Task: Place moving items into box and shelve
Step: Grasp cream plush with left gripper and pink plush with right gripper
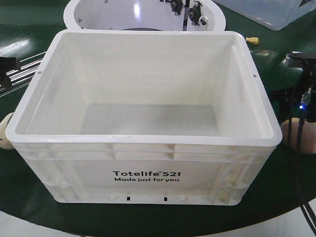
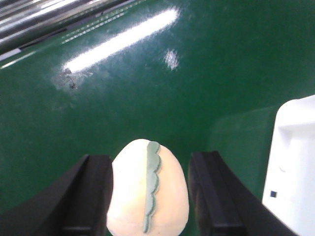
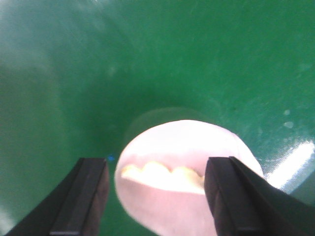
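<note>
The white box [image 1: 143, 163], printed "Totelife 521", stands in the middle of the green table with nothing inside. Its corner [image 2: 295, 162] shows in the left wrist view. The pale yellow toy with a green stripe [image 2: 133, 191] sits on the table left of the box, where its edge [image 1: 6, 129] peeks out. My left gripper [image 2: 150, 157] is open, still well above it. The reddish-brown toy with yellow scalloped trim [image 3: 182, 142] lies right of the box [image 1: 292, 133]. My right gripper [image 3: 156, 160] is open above it.
A round white tub [image 1: 143, 15] stands right behind the box. A clear plastic tub [image 1: 276, 12] is at the back right, with a small yellow piece [image 1: 252, 40] near it. Metal rails [image 1: 19, 74] run at the left. Black cables [image 1: 300, 128] hang over the right toy.
</note>
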### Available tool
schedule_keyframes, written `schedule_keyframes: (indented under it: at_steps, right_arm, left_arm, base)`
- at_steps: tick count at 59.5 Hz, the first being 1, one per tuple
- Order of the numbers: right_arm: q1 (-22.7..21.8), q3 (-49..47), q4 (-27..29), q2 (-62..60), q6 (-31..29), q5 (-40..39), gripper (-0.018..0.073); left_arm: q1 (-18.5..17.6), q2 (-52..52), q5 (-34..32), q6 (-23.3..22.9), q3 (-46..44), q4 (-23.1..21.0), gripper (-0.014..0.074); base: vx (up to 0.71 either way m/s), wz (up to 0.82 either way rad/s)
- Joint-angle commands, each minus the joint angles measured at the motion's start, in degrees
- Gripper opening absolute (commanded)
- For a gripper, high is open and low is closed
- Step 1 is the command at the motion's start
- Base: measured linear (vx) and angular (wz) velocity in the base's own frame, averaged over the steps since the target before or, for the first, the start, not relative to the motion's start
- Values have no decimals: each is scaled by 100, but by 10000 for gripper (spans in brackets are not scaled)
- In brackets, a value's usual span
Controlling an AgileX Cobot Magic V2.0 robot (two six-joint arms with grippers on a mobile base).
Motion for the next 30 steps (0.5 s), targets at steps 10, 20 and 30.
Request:
schedule_keyframes:
  at_steps: [10, 20, 30]
  right_arm:
    - [-42, -185, -874, 40, 107, 290, 487]
    - [-42, -161, -575, 139, 107, 379, 487]
    - [-42, 213, -586, 139, 101, 213, 487]
  left_arm:
    - [25, 97, 154, 319, -195, -51, 470]
    - [25, 286, 255, 494, -176, -52, 470]
    - [25, 590, 550, 835, -176, -52, 470]
  base:
    - [0, 0]
    - [0, 0]
    - [0, 0]
